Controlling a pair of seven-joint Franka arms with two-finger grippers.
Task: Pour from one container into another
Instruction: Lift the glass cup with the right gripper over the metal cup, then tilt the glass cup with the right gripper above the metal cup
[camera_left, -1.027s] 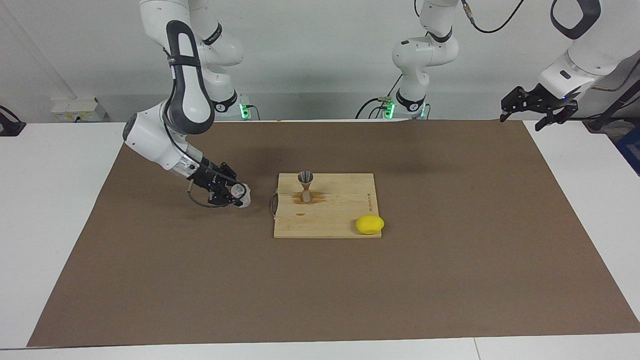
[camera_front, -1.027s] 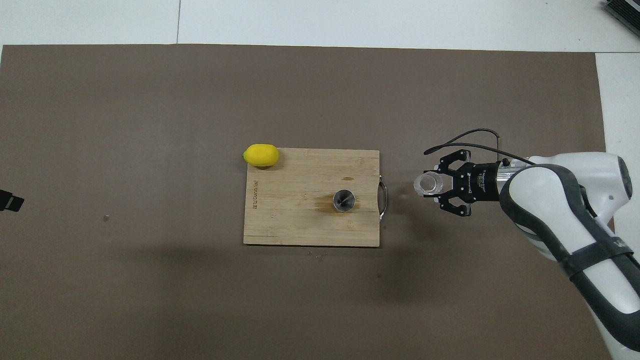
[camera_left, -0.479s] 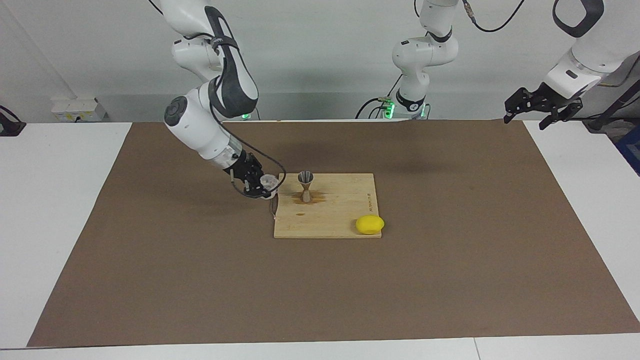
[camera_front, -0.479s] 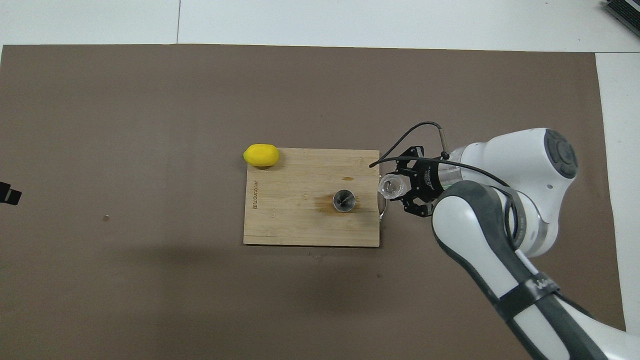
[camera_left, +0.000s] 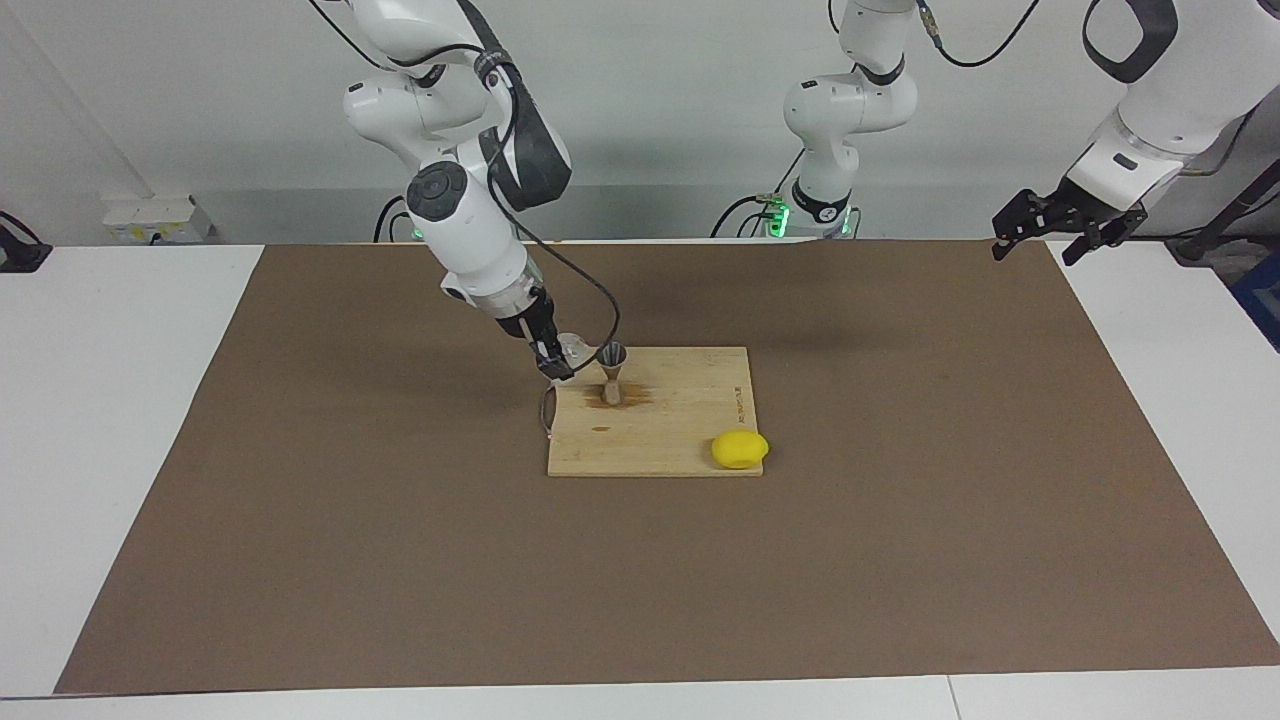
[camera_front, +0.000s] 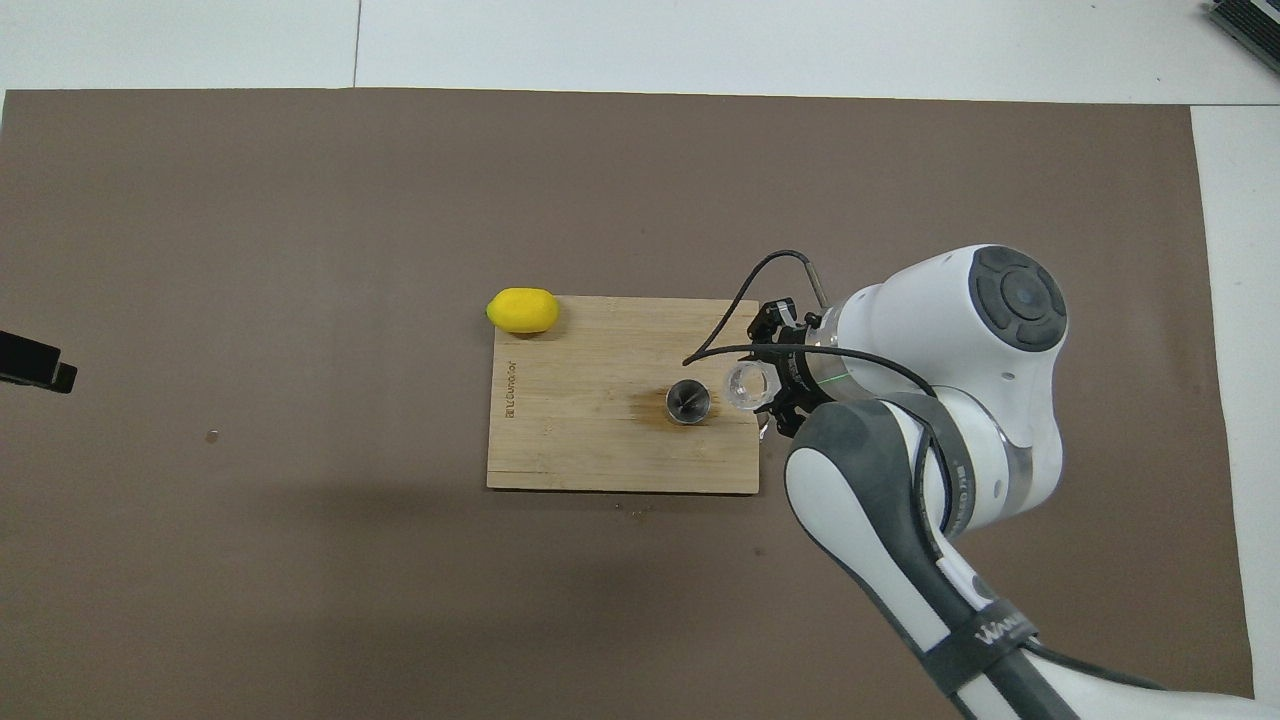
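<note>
Right gripper (camera_left: 557, 358) clamped on clear cup (camera_left: 573, 347), held up over cutting board (camera_left: 680, 440) edge, just beside jigger (camera_left: 611, 372); likely staged for pour.

Jigger upright on board, mouth up to receive.

Lemon (camera_left: 740, 449) at board corner, out of way.

Board edge bears writing, unreadable.

Left gripper (camera_left: 1045, 228) waits aloft, fingers apart, empty.

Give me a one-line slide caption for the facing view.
Right gripper holds the clear plastic cup beside the metal jigger on the wooden cutting board.
</note>
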